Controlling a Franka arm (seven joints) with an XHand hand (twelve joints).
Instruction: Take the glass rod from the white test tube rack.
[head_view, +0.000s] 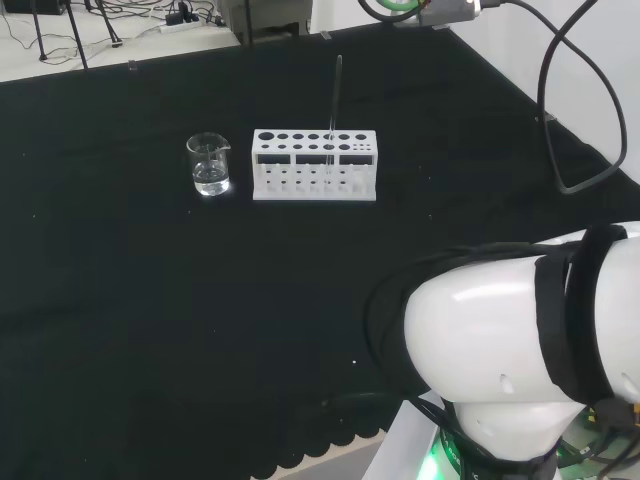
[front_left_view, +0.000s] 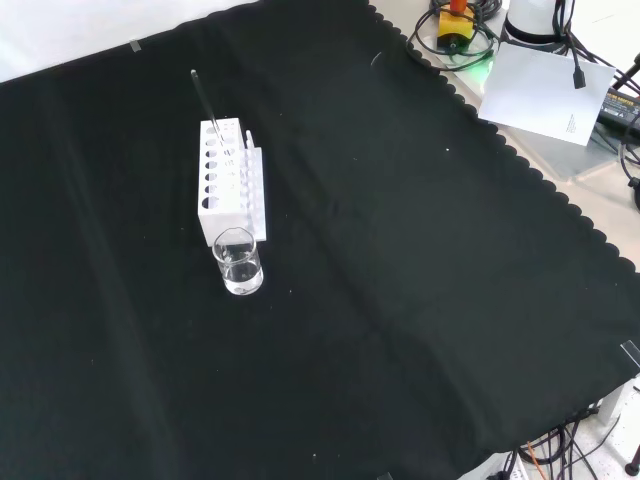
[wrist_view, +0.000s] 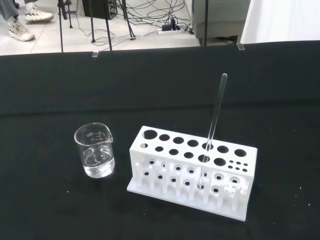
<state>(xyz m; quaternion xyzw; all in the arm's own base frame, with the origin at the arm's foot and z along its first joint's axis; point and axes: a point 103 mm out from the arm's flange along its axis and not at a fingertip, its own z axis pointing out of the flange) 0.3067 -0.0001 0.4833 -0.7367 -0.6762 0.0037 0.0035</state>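
Beside beaker (wrist_view: 94, 157), rack (wrist_view: 192, 170), rod (wrist_view: 213, 127) upright

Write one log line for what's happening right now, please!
stage: before grasp | glass rod: standing tilted in white test tube rack | beaker: beside rack, some clear liquid inside

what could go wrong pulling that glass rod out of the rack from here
The glass rod leans in its hole, so a straight-up pull may bind and drag the light white rack along. The rod is thin and clear, easy to miss or knock. A beaker with clear liquid stands close beside the rack and might tip if the rack shifts.
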